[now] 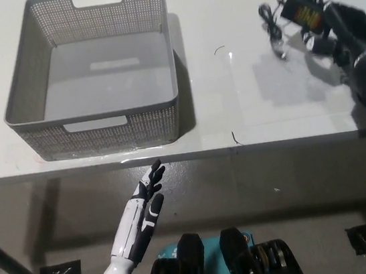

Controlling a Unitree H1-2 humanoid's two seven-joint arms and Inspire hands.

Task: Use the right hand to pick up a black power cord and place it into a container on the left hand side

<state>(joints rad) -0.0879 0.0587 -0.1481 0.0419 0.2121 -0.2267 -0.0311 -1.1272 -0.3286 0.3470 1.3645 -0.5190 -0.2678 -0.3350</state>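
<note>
Overhead, your black right hand (344, 28) grips the black power cord (303, 12) by its adapter brick, apparently clear of the white table (245, 95), its thin lead dangling at the hand's left. Fingers wrap the brick, so it should travel securely. Well to the left waits the empty grey basket (101, 131); your white left hand (144, 210) rests open below the table's edge.

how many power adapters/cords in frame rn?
1. The black power adapter with its cord is at the table's far right, held by the black right hand. The gray basket looks empty; nothing visibly hidden.
</note>
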